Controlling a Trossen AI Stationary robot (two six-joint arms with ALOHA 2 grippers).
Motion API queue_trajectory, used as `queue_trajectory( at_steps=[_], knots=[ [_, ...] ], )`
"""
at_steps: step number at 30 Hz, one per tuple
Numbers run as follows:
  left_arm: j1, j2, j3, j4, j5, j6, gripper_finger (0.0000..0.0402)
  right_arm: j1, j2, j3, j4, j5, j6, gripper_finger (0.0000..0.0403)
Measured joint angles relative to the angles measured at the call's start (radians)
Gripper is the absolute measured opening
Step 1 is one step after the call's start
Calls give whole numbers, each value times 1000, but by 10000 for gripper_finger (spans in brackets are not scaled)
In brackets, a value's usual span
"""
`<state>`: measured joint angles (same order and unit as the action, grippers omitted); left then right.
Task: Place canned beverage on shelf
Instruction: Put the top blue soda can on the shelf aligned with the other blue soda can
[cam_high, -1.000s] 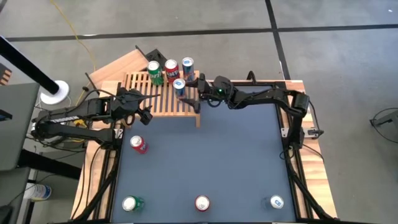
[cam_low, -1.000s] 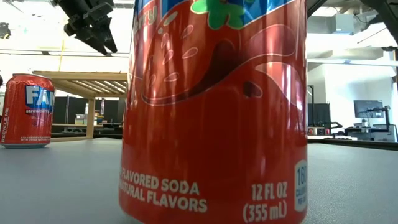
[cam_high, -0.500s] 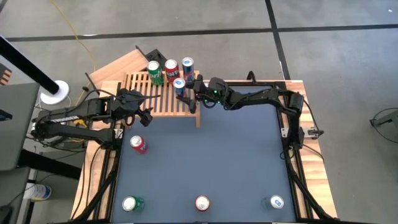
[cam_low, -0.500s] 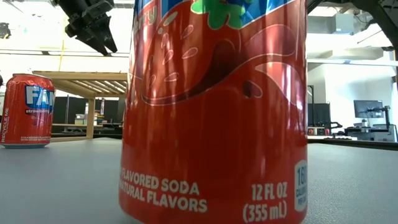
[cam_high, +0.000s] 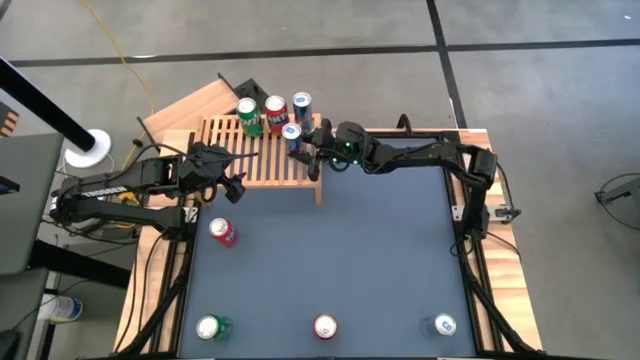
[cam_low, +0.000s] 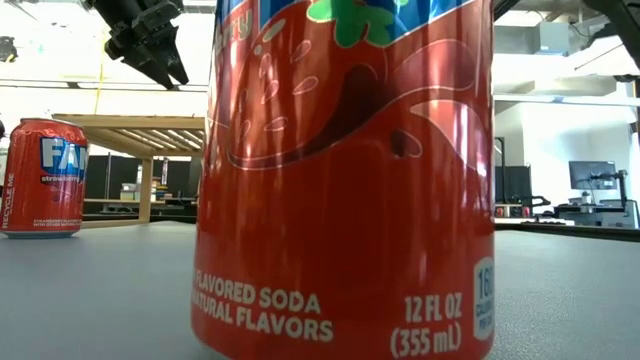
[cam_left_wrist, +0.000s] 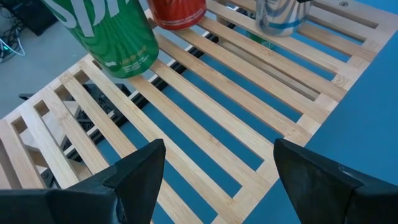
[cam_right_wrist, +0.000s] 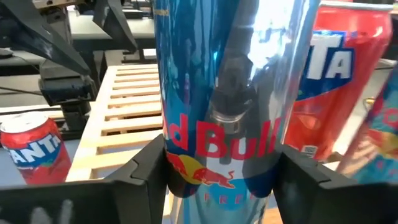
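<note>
The slatted wooden shelf (cam_high: 262, 152) stands at the table's far edge. A green can (cam_high: 248, 116), a red can (cam_high: 275, 112) and a blue can (cam_high: 301, 105) stand upright on its far part. My right gripper (cam_high: 303, 150) is over the shelf's right part, shut on a blue-and-silver Red Bull can (cam_high: 291, 132) just in front of that row. My left gripper (cam_high: 240, 172) hangs open and empty over the shelf's near left part; in the left wrist view (cam_left_wrist: 217, 168) it is above the slats (cam_left_wrist: 205, 118). My right gripper pinches the Red Bull can's lower side wall (cam_right_wrist: 186, 168) between its two fingers (cam_right_wrist: 140, 183), one on each side. The fingers come about level from the table's right side. The can stands upright; whether its base rests on the slats I cannot tell.
A red can (cam_high: 222, 232) stands on the blue table left of centre. A green can (cam_high: 212, 327), a red can (cam_high: 325, 326) and a silver-blue can (cam_high: 443, 325) stand along the near edge. A plain wooden board (cam_high: 190, 105) lies behind the shelf.
My right gripper has closed on the Red Bull can, close to the row of cans on the shelf. The can has stayed upright.
</note>
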<state>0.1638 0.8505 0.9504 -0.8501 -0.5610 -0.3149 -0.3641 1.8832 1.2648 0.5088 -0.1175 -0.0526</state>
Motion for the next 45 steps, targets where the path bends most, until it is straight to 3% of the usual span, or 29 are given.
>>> queue_trajectory(
  at_steps=[6, 11, 14, 22, 25, 36, 45],
  knots=[
    [0, 0, 0, 0, 1, 0, 288, -4, -61, -75, 13, 58, -8, 212],
    [0, 0, 0, 0, 5, 2, 288, -11, -107, -202, 225, 124, 28, 212],
    [0, 0, 0, 0, 5, 1, 288, 0, -99, -232, 300, 222, 35, 211],
    [0, 0, 0, 3, 4, -12, 288, 38, -96, -228, 290, 352, 38, 211],
    [0, 0, 0, 4, 3, -16, 288, 45, -96, -187, 212, 406, 46, 211],
    [0, 0, 0, 5, 4, -22, 288, 50, -95, -109, 77, 411, 106, 211],
    [0, 0, 0, 6, 4, -12, 288, 65, -15, -84, 119, 412, 121, 211]
  ],
)
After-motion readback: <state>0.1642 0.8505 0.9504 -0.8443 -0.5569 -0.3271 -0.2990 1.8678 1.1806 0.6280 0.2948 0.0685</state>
